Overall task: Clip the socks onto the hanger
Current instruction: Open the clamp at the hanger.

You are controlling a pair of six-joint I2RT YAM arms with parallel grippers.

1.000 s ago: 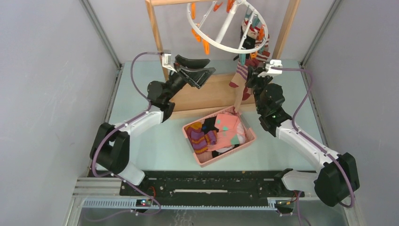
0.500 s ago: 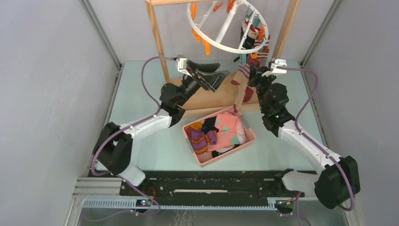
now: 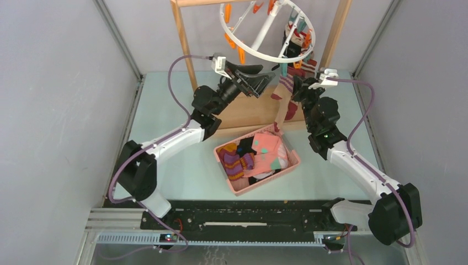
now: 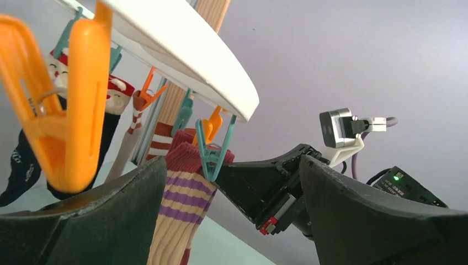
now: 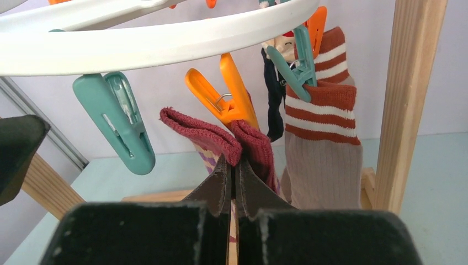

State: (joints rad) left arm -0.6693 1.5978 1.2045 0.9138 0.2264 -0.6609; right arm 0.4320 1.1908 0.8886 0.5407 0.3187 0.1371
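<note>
Right gripper (image 5: 233, 165) is pressed together on the maroon cuff of a striped sock (image 5: 196, 130). It pinches the cuff just under the rim of the hanger (image 5: 165, 38), directly below an orange clip (image 5: 234, 91); whether that clip bites the cuff I cannot tell. The rest of the sock dangles beneath the hanger. Left gripper (image 4: 232, 165) is spread wide and holds nothing. A teal clip (image 4: 212, 154) on the hanger's rim shows between its fingers, apparently untouched. Further round the hanger, a tan sock (image 5: 323, 154) with a rust-and-white cuff hangs clipped. The hanger sits within a wooden rack frame (image 3: 185, 44). Below the hanger, nearer the arm bases, a pink basket (image 3: 293, 163) holds more socks (image 3: 237, 160).
</note>
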